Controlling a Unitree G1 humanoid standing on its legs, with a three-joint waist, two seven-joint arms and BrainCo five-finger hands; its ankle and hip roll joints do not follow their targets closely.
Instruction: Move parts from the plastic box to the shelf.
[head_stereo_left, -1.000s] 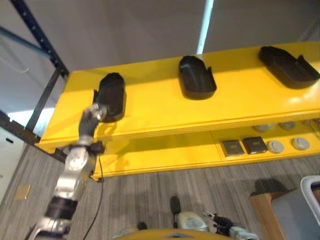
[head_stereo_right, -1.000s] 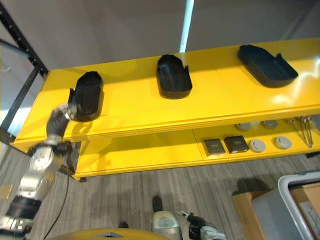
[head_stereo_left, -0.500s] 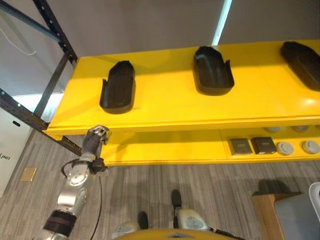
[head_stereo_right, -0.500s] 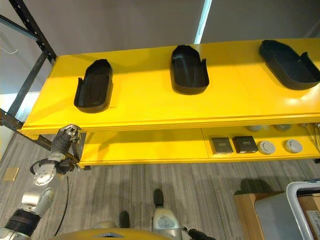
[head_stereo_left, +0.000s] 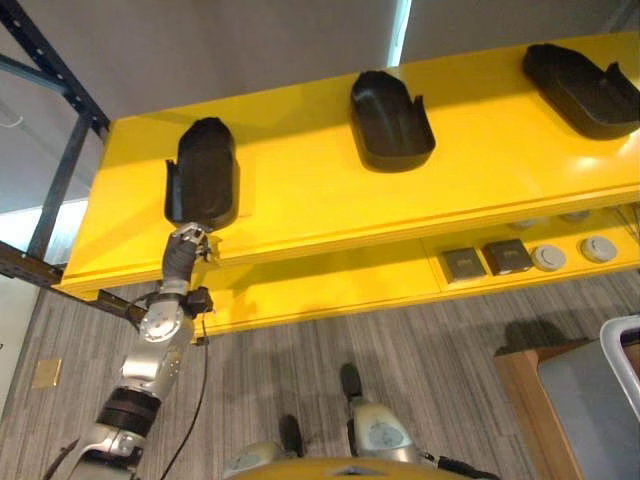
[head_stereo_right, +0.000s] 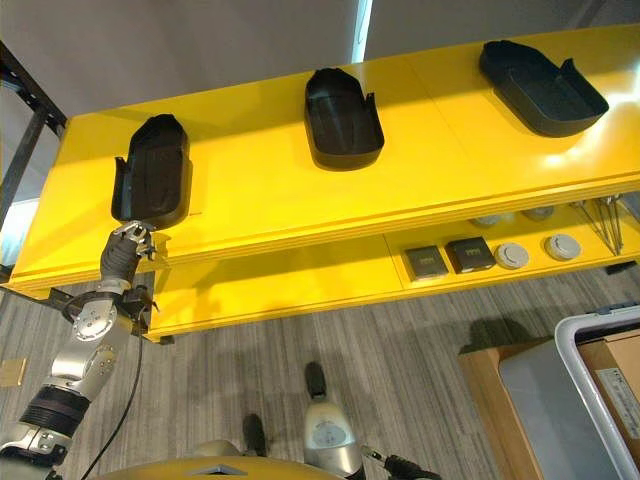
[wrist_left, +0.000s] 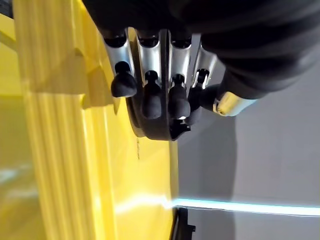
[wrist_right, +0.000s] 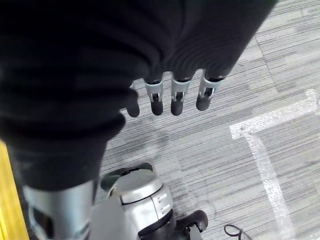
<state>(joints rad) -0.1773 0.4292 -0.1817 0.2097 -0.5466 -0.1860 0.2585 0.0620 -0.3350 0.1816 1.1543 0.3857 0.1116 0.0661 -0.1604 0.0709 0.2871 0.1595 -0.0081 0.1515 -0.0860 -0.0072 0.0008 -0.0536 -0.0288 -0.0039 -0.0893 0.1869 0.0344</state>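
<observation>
Stood before the yellow shelf (head_stereo_left: 330, 215) w/ three black parts on its top board: left part (head_stereo_left: 203, 186), middle part (head_stereo_left: 390, 120), right part (head_stereo_left: 582, 89), well apart from one another. Left hand (head_stereo_left: 183, 251) raised to the shelf's near edge, just below the near end of the left part; fingertips (wrist_left: 150, 102) in the left wrist view curled nearly shut on the part's near rim. Right hand (wrist_right: 167, 97) hung low over the grey floor (wrist_right: 225, 130), fingers loose, holding nothing. Plastic box (head_stereo_right: 590, 375) stood at near right beside a wooden crate (head_stereo_right: 490, 385); contents not visible. Lower shelf board carried small square and round bits (head_stereo_right: 490, 255) toward the right. Judged as a grasp just made, w/ the left part sitting close to the near edge. Risk: a nudge or snag by the fingertips on lifting could drag that part toward the edge and tip it off; likewise a push at one corner could skew it. Safer to lift straight with a firm hold on the rim
</observation>
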